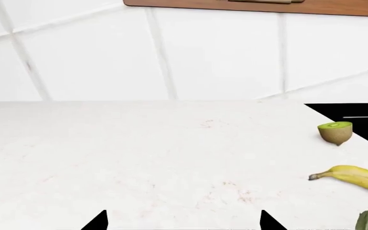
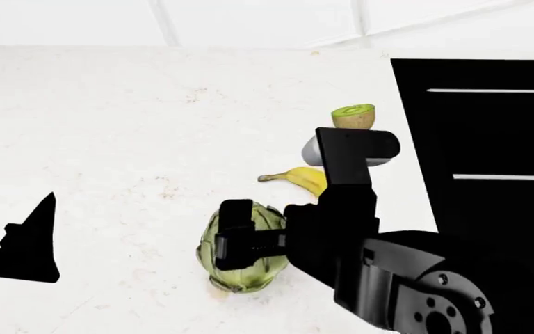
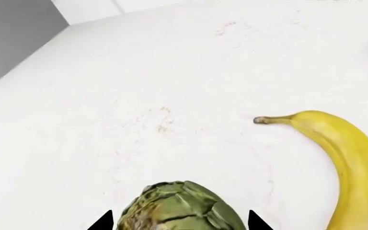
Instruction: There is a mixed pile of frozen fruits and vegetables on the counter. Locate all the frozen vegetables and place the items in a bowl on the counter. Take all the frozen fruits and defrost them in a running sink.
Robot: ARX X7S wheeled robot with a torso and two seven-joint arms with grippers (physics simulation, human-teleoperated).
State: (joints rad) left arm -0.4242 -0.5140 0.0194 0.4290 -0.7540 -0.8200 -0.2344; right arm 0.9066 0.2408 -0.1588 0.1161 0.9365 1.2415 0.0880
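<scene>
the right gripper [image 2: 248,243] sits spread around the round green leafy artichoke [image 2: 241,247] on the plain white counter [image 2: 109,139], so picking up a vegetable looks under way; next, close and lift. beyond lie the curved yellow banana [image 2: 302,179] and halved brown-skinned kiwi [image 2: 354,116]. left gripper [image 1: 182,221] hangs spread, empty.

The black right gripper [image 2: 234,240] straddles the round green leafy artichoke [image 2: 241,268], jaws spread; the black left gripper [image 2: 26,243] hangs well apart from it.

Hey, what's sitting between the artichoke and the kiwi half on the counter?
The banana lies between the artichoke and the kiwi. The head view shows it, partly hidden by the right arm.
</scene>
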